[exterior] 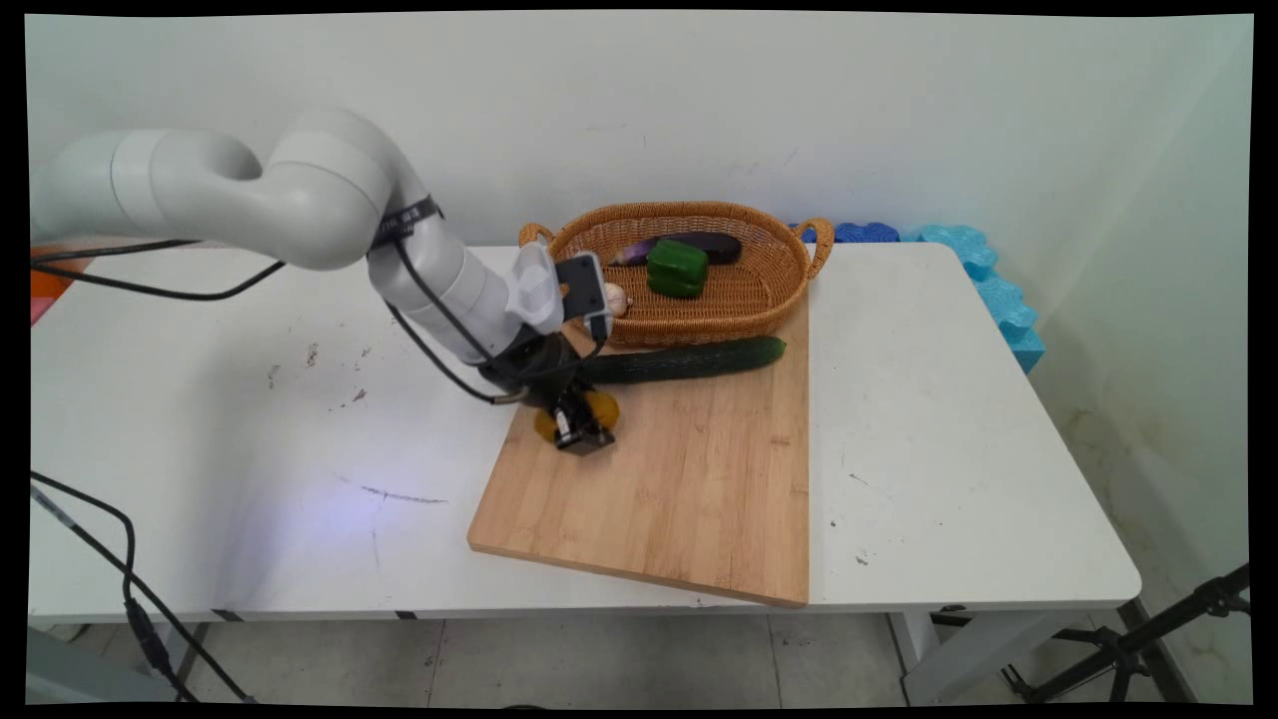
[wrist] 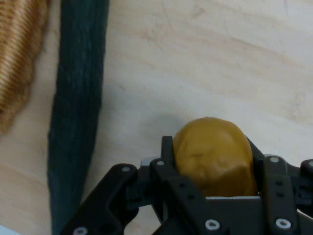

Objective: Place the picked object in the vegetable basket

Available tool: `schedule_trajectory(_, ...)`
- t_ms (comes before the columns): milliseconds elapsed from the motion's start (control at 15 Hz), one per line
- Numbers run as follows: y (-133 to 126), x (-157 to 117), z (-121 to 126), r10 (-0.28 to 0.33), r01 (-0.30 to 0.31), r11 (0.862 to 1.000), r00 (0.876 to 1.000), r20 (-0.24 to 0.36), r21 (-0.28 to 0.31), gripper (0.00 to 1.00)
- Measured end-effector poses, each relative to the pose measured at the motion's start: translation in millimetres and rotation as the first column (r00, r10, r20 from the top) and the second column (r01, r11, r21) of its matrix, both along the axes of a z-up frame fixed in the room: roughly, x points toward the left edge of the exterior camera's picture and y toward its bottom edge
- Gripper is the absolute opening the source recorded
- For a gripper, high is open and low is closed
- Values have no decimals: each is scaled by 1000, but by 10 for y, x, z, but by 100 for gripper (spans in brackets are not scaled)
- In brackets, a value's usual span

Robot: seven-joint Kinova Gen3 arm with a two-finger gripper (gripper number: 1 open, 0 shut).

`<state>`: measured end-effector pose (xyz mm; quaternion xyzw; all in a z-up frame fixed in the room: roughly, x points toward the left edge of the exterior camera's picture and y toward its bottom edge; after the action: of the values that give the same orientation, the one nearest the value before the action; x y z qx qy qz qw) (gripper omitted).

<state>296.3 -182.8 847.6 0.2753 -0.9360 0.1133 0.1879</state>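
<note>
A yellow-brown potato [wrist: 211, 157] lies on the wooden cutting board [exterior: 699, 479], and my gripper [wrist: 210, 169] is shut on the potato with a finger against each side. In the main view the gripper [exterior: 579, 424] is low over the board's upper left part, with the potato [exterior: 602, 408] showing behind its black fingers. A long dark green cucumber [exterior: 689, 360] lies on the board just beyond the gripper, along the front of the basket; in the hand view the cucumber [wrist: 78, 112] runs down the left side.
A woven wicker basket [exterior: 774, 290] at the board's far edge holds a green bell pepper [exterior: 677, 268], a dark eggplant [exterior: 699, 245] and a small pale garlic bulb [exterior: 615, 298]. Blue foam pieces [exterior: 988, 280] lie past the table's far right corner.
</note>
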Motion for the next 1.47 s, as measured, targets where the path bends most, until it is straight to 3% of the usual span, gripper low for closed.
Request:
schedule_trajectory(867, -737, -104, 647, -15, 9, 991, 999, -37, -136, 0)
schedule_trajectory(1467, -1272, -48, 715, -32, 26, 982, 999, -24, -189, 0)
